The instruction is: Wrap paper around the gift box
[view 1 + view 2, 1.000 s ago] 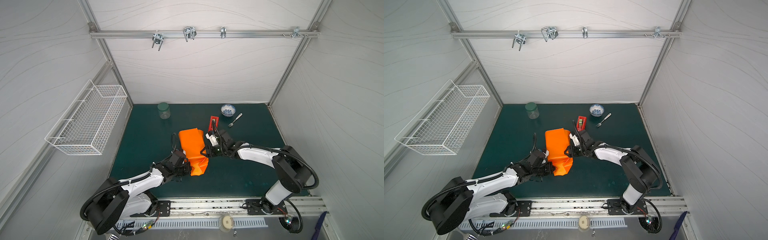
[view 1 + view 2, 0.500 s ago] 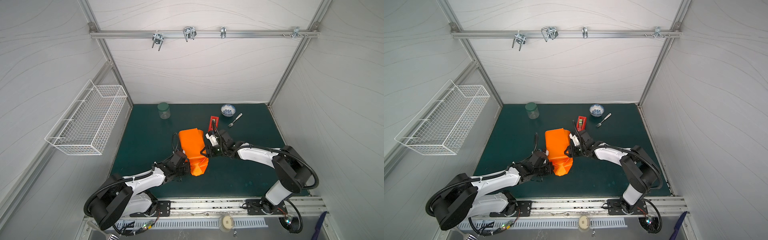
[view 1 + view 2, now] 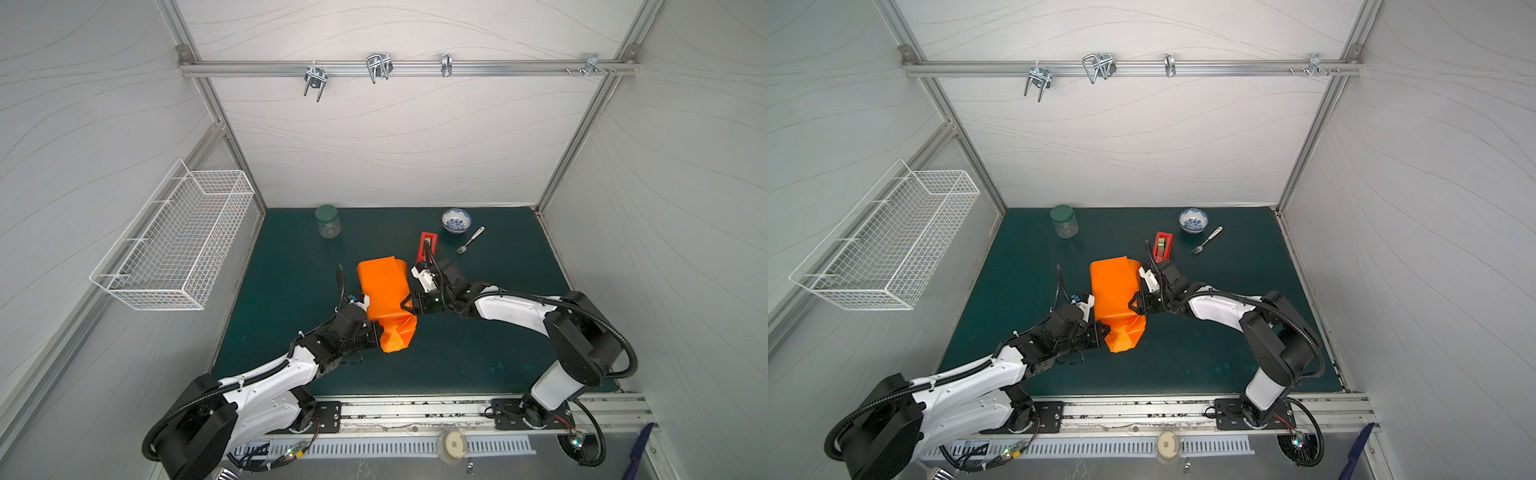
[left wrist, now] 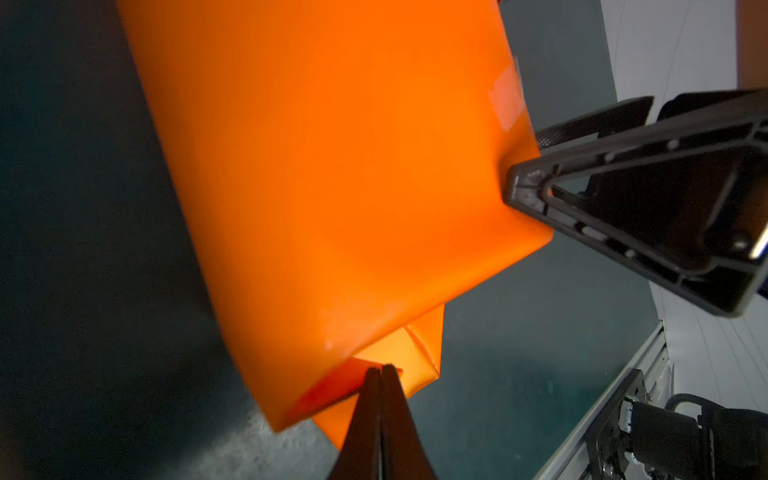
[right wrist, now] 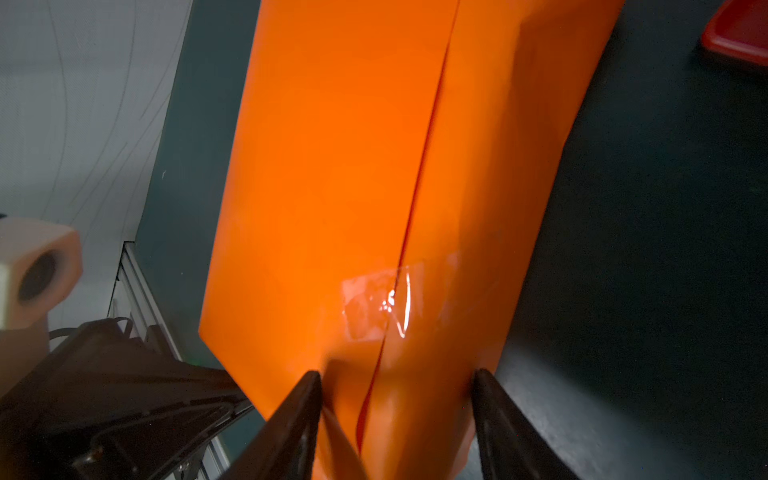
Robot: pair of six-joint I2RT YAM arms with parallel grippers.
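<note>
Dark green matte mat inside white panelled walls, shown in both top views with the paper mid-table as a smooth orange parcel, box-shaped, gift box hidden inside. From the right wrist, not from above: overlapped seam under a glossy clear tape strip, straddled by the right gripper, jaws apart, tips denting the sheet. From the left wrist: left gripper pinched together at the parcel's folded, crumpled end flap

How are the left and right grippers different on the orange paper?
The left gripper has shut jaws pinching a folded flap of the paper; the right gripper has jaws standing apart. The left gripper is at the paper's crumpled near end; the right gripper is by its taped seam. Both touch the paper.
</note>
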